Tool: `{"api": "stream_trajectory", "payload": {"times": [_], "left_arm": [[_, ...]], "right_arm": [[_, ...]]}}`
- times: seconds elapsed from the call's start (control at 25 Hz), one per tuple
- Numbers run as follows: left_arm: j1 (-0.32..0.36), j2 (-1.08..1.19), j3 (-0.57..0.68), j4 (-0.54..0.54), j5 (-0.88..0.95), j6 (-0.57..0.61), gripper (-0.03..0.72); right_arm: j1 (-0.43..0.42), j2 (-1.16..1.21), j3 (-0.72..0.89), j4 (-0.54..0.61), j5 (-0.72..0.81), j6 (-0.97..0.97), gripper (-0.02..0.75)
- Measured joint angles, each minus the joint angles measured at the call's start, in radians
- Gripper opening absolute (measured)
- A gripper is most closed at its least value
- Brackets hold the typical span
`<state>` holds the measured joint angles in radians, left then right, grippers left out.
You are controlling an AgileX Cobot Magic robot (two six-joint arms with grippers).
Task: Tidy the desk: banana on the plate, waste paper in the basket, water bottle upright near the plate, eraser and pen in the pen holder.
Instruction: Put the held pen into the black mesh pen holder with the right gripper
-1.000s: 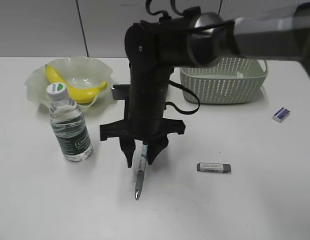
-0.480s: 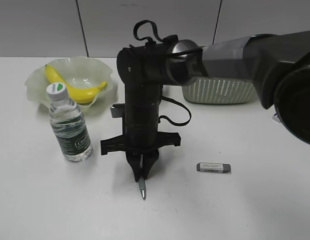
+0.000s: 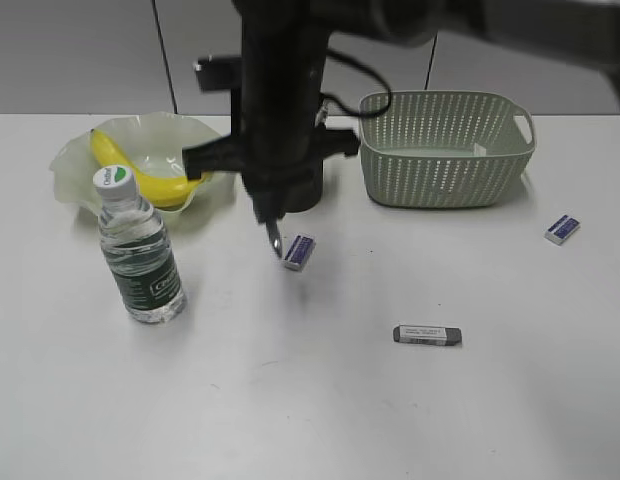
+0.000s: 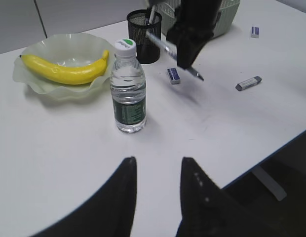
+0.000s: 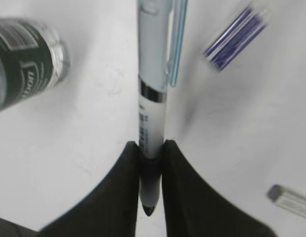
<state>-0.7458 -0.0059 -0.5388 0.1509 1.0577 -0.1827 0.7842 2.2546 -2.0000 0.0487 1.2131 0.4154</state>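
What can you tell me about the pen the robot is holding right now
The pen has a pale translucent barrel, a light blue clip, a chrome band and a dark grip section. The right gripper is shut on that grip section, its tip poking past the fingers. It hangs lifted off the desk, tilted in the left wrist view, above a purple-wrapped eraser and near the black mesh pen holder.
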Motion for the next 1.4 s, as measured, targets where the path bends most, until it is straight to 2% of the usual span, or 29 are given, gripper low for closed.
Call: {"api": "stream_trajectory", "payload": {"times": [0.08,0.24,0.4,0.88,1.28,1.4], "left_arm": [[0.0,0.0,0.0,0.0,0.0,0.0,0.23],[0.0,0.0,0.0,0.0,0.0,0.0,0.23],[0.0,0.0,0.0,0.0,0.0,0.0,0.23],[0.0,0.0,0.0,0.0,0.0,0.0,0.23],[0.0,0.0,0.0,0.0,0.0,0.0,0.23],[0.0,0.0,0.0,0.0,0.0,0.0,0.23]], "right_arm": [[0.0,-0.059,-0.008,-0.099,-0.038,0.0,0.108],[0.0,-0.109,-0.011,-0.31,-0.239,0.0,0.108],[-0.01,-0.081,-0.011,-0.438,-0.42,-0.002,0.108],[-0.117,0.05,-0.009,-0.464,-0.733,0.083,0.108],[-0.134,0.139,-0.009,-0.466,-0.774,0.091,0.113],[-0.136,0.145,-0.009,-0.455,-0.774,0.092,0.191]]}}
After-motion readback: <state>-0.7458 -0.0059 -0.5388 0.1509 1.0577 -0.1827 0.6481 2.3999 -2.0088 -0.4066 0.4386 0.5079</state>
